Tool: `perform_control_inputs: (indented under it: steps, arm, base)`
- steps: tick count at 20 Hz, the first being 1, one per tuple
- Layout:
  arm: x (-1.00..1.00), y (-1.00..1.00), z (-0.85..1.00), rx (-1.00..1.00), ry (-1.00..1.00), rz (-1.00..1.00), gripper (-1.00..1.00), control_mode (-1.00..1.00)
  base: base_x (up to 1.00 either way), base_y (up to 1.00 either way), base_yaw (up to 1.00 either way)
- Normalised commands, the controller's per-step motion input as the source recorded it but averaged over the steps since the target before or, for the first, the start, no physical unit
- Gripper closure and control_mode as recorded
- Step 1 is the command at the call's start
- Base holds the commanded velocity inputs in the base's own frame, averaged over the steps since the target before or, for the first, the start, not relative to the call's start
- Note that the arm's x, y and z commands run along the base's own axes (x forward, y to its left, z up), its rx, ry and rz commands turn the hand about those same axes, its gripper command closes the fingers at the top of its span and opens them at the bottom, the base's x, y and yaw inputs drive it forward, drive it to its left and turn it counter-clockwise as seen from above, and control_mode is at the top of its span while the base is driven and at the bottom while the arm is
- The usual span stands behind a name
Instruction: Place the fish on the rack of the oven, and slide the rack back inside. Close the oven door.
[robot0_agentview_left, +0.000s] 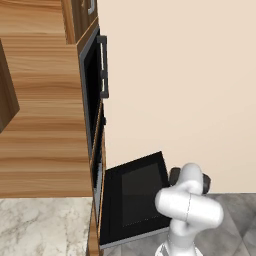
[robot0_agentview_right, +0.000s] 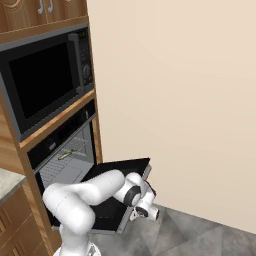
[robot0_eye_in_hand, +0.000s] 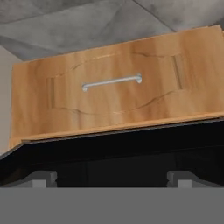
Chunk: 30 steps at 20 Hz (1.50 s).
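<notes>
My pincer (robot0_agentview_right: 145, 207) hangs low at the outer edge of the oven door (robot0_agentview_right: 117, 172), jaws spread wide and holding nothing. In the hand view the two finger tips (robot0_eye_in_hand: 41, 178) stand far apart at the bottom, with the dark edge of the door running across just above them. Beyond that edge I look onto a wooden drawer front (robot0_eye_in_hand: 118, 94) with a slim silver handle (robot0_eye_in_hand: 112, 82), and grey floor tiles (robot0_eye_in_hand: 87, 22) past it.

Moving outward: the door lies dropped open, close to level, its black glass facing up. From the left it shows as a dark panel (robot0_agentview_left: 135, 197) jutting from the cabinet, with my arm bent over its outer end. Behind it the oven (robot0_agentview_right: 67, 150) gapes, and the rack (robot0_agentview_right: 62, 170) sits inside the cavity, its pale wire grid no longer out over the door. On it, toward the back, lies a small slender olive shape, which I take for the fish (robot0_agentview_right: 66, 156), though it is small and I can't make out detail. Above sits the upper black appliance (robot0_agentview_right: 45, 80), untouched.

So, by my reckoning: fish placed, rack looks pushed home, and I'm empty-handed. What's left is the door. I judge I need to get under its outer edge or handle and swing it up until it shuts flush.
</notes>
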Motion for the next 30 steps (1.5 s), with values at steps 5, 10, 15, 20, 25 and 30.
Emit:
perform_control_inputs:
  steps: [5,10,15,20,25,30]
  arm:
    - [0.01,0.38,0.13,0.23,-0.02,0.06,-1.00,-1.00]
    - [-0.14,0.44,0.40,0.37,-0.11,0.09,-1.00,-1.00]
    - [-0.04,0.51,0.68,0.43,-0.11,0.09,-1.00,-1.00]
    - [0.00,0.61,0.88,0.44,-0.08,0.09,-1.00,-1.00]
    - [0.00,0.93,0.94,0.34,-0.02,0.05,-1.00,-1.00]
    - [0.00,1.00,1.00,0.25,-0.01,0.02,-1.00,-1.00]
  base:
    - [0.00,0.00,0.00]
    - [0.00,0.00,0.00]
    - [0.00,0.00,0.00]
    - [0.00,0.00,0.00]
    - [0.00,0.00,0.00]
    - [0.00,0.00,0.00]
